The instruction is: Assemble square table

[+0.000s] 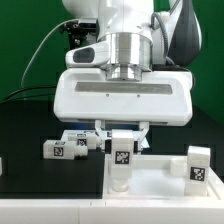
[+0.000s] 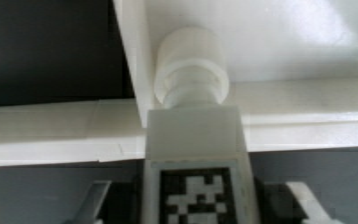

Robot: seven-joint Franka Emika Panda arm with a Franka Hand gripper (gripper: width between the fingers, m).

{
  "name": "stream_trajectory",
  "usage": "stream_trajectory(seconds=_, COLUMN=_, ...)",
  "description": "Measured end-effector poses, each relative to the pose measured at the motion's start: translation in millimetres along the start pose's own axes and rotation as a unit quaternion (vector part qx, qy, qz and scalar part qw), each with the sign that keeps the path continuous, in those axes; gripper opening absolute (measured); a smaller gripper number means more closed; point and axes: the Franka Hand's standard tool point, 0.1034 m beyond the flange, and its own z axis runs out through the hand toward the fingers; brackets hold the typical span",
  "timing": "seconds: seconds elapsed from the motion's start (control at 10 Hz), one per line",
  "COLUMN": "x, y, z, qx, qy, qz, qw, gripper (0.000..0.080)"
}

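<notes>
The square table's flat white top [image 1: 165,182] lies at the lower right of the exterior view. A chunky white leg [image 1: 122,158] with a black-and-white tag stands upright on the top's near-left corner. My gripper [image 1: 122,140] comes down at a slant over it, one finger on each side, shut on the leg's upper part. In the wrist view the leg [image 2: 197,140] runs away from my gripper [image 2: 197,205] down to the white top [image 2: 309,55], and its tag shows between the fingers [image 2: 101,200]. A second tagged leg [image 1: 200,165] stands upright at the top's right side.
Two loose tagged legs [image 1: 56,150] [image 1: 78,142] lie on the black table at the exterior view's left, close to the gripper. A white ledge [image 1: 50,212] runs along the front. The arm's broad white hand body [image 1: 122,98] hides what is behind it.
</notes>
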Motion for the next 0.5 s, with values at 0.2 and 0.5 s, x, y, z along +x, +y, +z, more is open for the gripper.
stream_trajectory(seconds=0.2, x=-4.6, y=0.3, z=4.7, qx=-0.002, qy=0.002, qz=-0.002, qw=1.000, gripper=0.0284)
stream_trajectory(seconds=0.5, x=-5.8, y=-1.2, z=6.7, qx=-0.007, qy=0.034, qz=-0.007, qw=0.999, gripper=0.0284)
